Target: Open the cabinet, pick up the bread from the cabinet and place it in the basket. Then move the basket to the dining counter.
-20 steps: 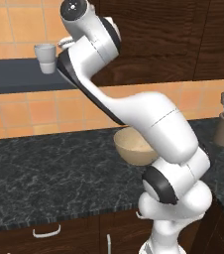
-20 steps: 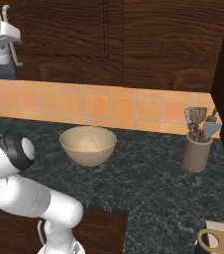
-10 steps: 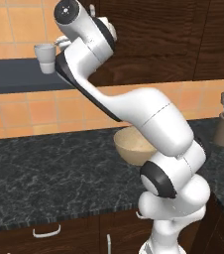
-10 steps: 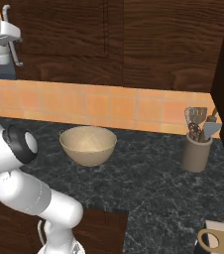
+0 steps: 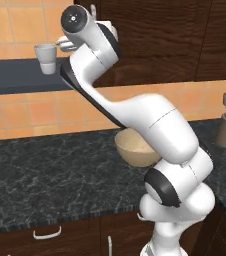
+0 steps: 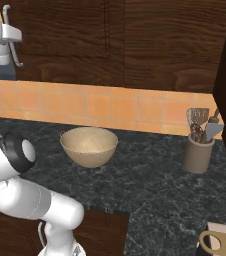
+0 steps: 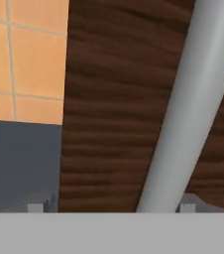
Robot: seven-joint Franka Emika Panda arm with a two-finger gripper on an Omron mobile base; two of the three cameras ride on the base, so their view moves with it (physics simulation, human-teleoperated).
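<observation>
Two fingers [image 7: 109, 206] astride cabinet handle [image 7: 193, 106]

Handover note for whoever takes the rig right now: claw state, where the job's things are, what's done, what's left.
Claw: raised to the cabinet door, its fingertips either side of the silver bar handle; a closed grip is not confirmed.
Cabinet: door shut.
Bread: nothing seen of it yet.
Basket: empty, on the black granite counter, near the tiled backsplash.
Done: reach to the handle.
Left: grip and pull the door, take out the bread, drop it in the basket, carry the basket to the dining counter.
</observation>
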